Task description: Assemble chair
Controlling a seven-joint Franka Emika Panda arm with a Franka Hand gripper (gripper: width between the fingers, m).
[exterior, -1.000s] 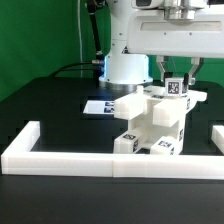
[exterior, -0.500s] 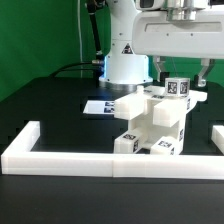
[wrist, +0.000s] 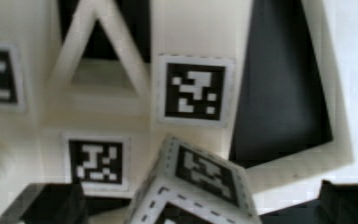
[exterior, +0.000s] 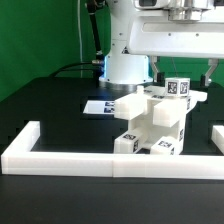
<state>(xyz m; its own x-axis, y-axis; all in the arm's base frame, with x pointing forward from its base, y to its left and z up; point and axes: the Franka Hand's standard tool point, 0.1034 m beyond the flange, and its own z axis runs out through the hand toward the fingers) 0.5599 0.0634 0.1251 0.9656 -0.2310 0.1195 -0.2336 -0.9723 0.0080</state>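
Note:
The partly built white chair (exterior: 152, 118) stands on the black table, with tagged blocky legs at its front and a flat seat part on top. A small tagged chair piece (exterior: 178, 88) stands upright on its top at the exterior view's right. My gripper (exterior: 183, 72) hangs right over that piece, jaws open wide, one dark finger (exterior: 158, 70) on each side and clear of it. In the wrist view the tagged white chair parts (wrist: 197, 90) fill the picture, and my gripper (wrist: 202, 205) shows only as dark fingers (wrist: 60, 203) in the corners.
A long low white border rail (exterior: 90, 160) runs along the table's front, with short arms at both ends. The marker board (exterior: 100, 106) lies flat behind the chair at the exterior view's left. The robot's base (exterior: 125, 65) stands behind it.
The gripper's fingers have spread apart, away from the small tagged piece they were close around. The piece and the chair have stayed in place.

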